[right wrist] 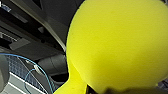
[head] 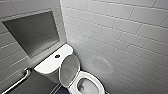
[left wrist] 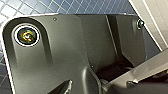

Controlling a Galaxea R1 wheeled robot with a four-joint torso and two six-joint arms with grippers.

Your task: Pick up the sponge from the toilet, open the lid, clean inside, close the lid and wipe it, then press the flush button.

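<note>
The white toilet (head: 86, 86) stands in the corner with its oval bowl uncovered. Its lid (head: 69, 70) is raised and leans back against the tank (head: 51, 63). On the flat tank top sits the round dark flush button (head: 57, 56). In the right wrist view the bright yellow-green sponge (right wrist: 117, 42) looms very close to the camera, and my right gripper is shut on it. My left gripper is open and holds nothing; its wrist view looks past dark robot parts to blue floor tiles (left wrist: 62, 7).
White tiled walls (head: 120, 37) close in right of and behind the toilet. A recessed niche (head: 32, 32) sits in the left wall, with a metal grab rail (head: 18, 81) below it. Blue cables (right wrist: 37, 72) hang by the right wrist.
</note>
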